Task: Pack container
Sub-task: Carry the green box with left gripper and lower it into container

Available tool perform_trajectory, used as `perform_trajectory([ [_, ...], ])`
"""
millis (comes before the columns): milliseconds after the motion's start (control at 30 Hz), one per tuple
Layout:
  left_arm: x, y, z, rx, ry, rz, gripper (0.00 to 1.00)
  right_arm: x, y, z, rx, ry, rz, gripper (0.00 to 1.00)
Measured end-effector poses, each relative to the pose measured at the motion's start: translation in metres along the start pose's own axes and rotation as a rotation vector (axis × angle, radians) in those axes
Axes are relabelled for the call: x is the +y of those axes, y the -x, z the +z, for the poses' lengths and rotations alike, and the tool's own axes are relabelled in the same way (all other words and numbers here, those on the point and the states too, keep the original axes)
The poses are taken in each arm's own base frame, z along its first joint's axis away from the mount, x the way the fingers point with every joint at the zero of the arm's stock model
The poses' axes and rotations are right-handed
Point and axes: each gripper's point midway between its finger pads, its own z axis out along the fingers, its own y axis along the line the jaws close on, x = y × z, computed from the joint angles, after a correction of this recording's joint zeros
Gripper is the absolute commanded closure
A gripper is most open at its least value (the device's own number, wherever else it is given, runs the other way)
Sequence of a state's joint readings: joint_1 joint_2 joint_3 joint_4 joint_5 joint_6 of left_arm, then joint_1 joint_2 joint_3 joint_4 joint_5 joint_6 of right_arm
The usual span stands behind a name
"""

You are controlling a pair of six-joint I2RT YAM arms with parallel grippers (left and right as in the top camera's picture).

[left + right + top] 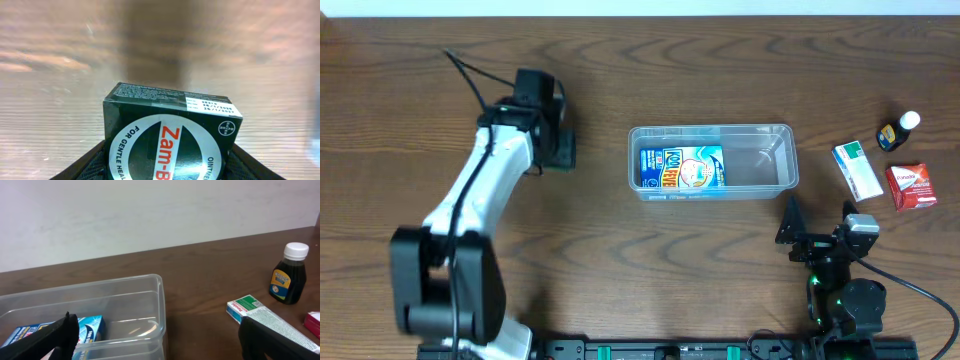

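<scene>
The clear container (710, 128) is set mid-tabletop (620, 60), within reach of both arms, and a blue carton (685, 167) is already laid inside. The left gripper (167, 150) is closed on a dark green Zam-Buk box (170, 107), whose label is legible only in the left wrist view. The right gripper (157, 322) is held wide open and empty by the container's end. Its view shows the brown bottle (289, 274) clearly.

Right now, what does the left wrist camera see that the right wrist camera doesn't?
Only the left wrist view: a dark green ointment box, seen close up.
Only the right wrist view: the clear container with a blue carton inside, a brown bottle with a white cap, a green-and-white box, the edge of a red box, and a pale wall.
Both: the brown wooden table.
</scene>
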State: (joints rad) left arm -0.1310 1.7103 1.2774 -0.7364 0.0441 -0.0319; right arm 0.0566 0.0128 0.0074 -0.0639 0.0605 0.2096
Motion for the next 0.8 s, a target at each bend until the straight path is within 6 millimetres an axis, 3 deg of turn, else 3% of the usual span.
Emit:
perform_trajectory([
  [167, -0.033, 0.023, -0.065, -0.144, -0.050, 0.018, 0.44, 0.000, 0.000, 0.000, 0.000, 0.000, 0.000, 0.01],
  [367, -0.084, 0.032, -0.110, -0.236, -0.136, 0.022, 0.44, 0.000, 0.000, 0.000, 0.000, 0.000, 0.000, 0.01],
  [633, -0.154, 0.024, -0.120, -0.264, -0.248, 0.037, 0.44, 0.000, 0.000, 0.000, 0.000, 0.000, 0.000, 0.01],
  [800, -0.178, 0.012, -0.104, -0.222, -0.242, 0.046, 0.44, 0.000, 0.000, 0.000, 0.000, 0.000, 0.000, 0.01],
])
